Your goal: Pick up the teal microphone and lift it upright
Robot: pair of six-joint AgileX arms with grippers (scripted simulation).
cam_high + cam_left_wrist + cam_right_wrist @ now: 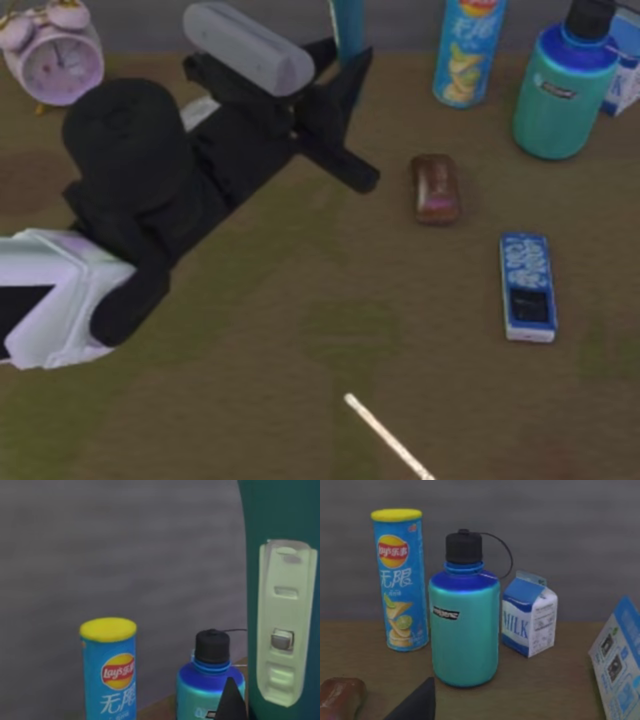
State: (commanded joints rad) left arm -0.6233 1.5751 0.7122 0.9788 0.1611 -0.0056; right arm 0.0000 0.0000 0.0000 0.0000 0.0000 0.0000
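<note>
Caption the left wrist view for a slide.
Left wrist view: teal microphone handle, white switch panel facing the camera, with a Lay's chip can and black-capped teal bottle behind.

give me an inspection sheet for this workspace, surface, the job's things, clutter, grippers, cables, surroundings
Surface: brown-green mottled table, with a thin white stick near its front edge.
Job's things: microphone upright in the left gripper, white switch panel facing the wrist camera; only its handle shows from above.
Clutter: alarm clock, chip can, teal bottle, milk carton, brown block, remote.
Grippers: left gripper raised at the table's back, shut on the microphone. Right gripper: only a dark tip shows, state unclear.
Cables: nothing seen.
Surroundings: plain grey wall behind the table.
</note>
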